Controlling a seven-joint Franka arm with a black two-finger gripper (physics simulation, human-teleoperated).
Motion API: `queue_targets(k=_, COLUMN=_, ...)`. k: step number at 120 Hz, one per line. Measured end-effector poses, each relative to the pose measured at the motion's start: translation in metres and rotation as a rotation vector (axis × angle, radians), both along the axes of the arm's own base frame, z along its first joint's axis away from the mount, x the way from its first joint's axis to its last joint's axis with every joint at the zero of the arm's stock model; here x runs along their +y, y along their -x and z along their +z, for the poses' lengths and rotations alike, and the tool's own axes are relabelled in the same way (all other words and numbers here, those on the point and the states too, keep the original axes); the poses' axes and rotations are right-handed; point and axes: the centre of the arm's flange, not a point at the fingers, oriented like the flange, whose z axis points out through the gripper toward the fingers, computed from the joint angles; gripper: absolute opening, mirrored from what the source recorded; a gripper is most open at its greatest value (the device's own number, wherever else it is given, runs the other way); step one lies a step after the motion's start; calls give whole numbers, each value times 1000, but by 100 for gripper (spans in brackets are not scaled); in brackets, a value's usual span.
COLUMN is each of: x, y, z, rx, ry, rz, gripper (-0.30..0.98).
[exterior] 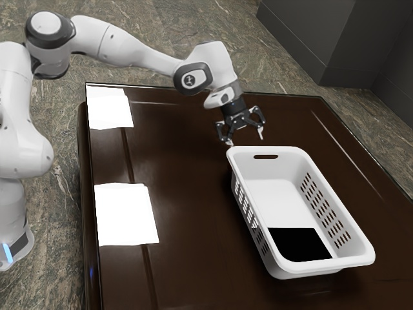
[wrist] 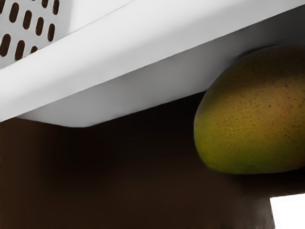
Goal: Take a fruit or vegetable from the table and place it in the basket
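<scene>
In the exterior view my gripper stands open above the table, just beyond the far end of the white basket, with nothing between its fingertips. The basket rests upright, and a black rectangular patch covers part of its floor. A yellow-green mango with dark speckles lies on the table in the wrist view. It is outside the basket, close beside the wall and partly beneath the overhanging rim. The picture's edge cuts off part of the mango.
The dark brown table carries two bright white rectangles, one nearer the exterior view's bottom and another near the far left corner. A dark grey block stands on the floor beyond the table.
</scene>
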Motion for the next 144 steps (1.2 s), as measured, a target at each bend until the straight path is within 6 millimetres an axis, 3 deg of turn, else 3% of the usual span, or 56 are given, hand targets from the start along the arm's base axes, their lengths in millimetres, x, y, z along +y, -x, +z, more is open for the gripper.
queue_targets(k=18, x=4, y=-22, z=-12, rx=18, ry=40, rz=-2, gripper=69)
queue_targets(k=34, x=10, y=-32, z=-9, rx=40, ry=144, rz=47, gripper=69)
queue_targets(k=42, x=13, y=-36, z=-17, rx=71, ry=219, rz=87, gripper=69)
queue_targets(k=56, x=21, y=-43, z=-49, rx=149, ry=329, rz=166, gripper=69)
queue_targets(k=73, x=16, y=-48, z=-55, rx=194, ry=440, rz=215, gripper=69)
queue_targets(k=100, x=36, y=-35, z=-59, rx=295, ry=536, rz=252, gripper=69)
queue_targets(k=112, x=34, y=-31, z=-55, rx=328, ry=559, rz=237, gripper=69)
queue_targets(k=130, x=45, y=-9, z=-52, rx=401, ry=604, rz=208, gripper=69)
queue_targets(k=144, x=27, y=-4, z=-58, rx=485, ry=635, rz=137, gripper=69)
